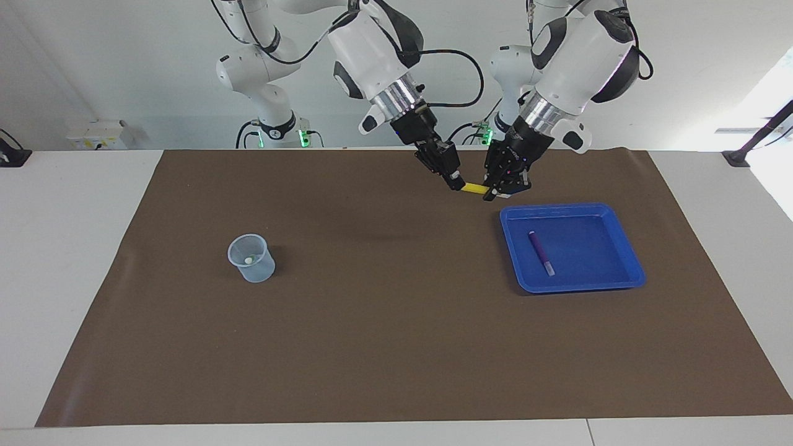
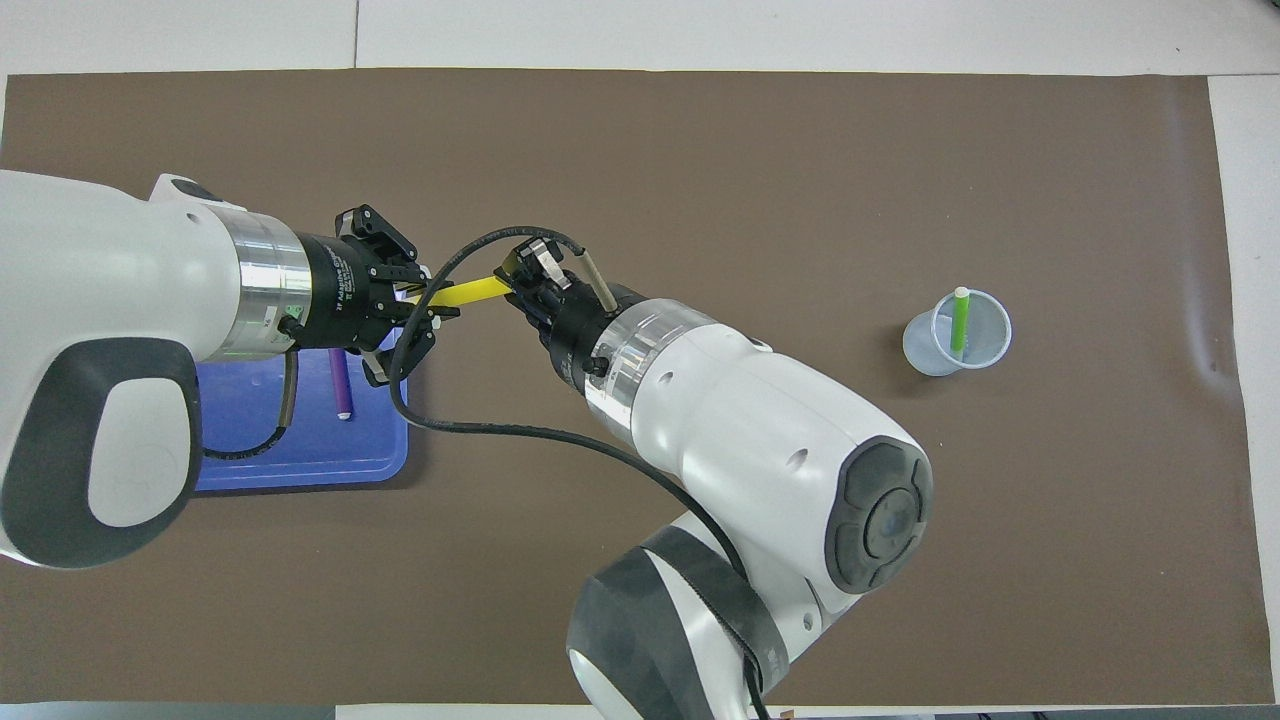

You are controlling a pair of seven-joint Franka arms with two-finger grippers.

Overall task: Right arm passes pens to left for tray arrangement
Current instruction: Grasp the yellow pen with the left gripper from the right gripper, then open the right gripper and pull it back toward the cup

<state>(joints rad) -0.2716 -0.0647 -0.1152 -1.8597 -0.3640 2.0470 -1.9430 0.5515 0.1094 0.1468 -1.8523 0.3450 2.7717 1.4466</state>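
counter (image 1: 80,279): white, covered over most of its top by a brown mat (image 1: 384,322).
left arm: reaches in from its own end and slants down over the tray, its fingers by the corner farthest from the robots.
right arm: reaches across toward the left arm's end of the counter, its wrist angled down to meet the left arm's.
tray (image 1: 619,272): bright blue, square, flat on the mat toward the left arm's end.
cup (image 1: 251,259): small, clear, upright on the mat toward the right arm's end, well apart from the tray.
left tool (image 1: 494,192): fingers pressed together on one end of the yellow pen, over the mat beside the tray.
right tool (image 1: 457,184): fingers clamped on the other end of the same pen, so both tools hold it at once.
yellow pen (image 1: 475,188): in the air, nearly level, spanning the short gap between the two tools.
purple pen (image 1: 541,253): lying flat inside the tray, whitish end pointing away from the robots.
green pen (image 2: 960,320): standing in the cup, leaning on its rim, whitish end up.
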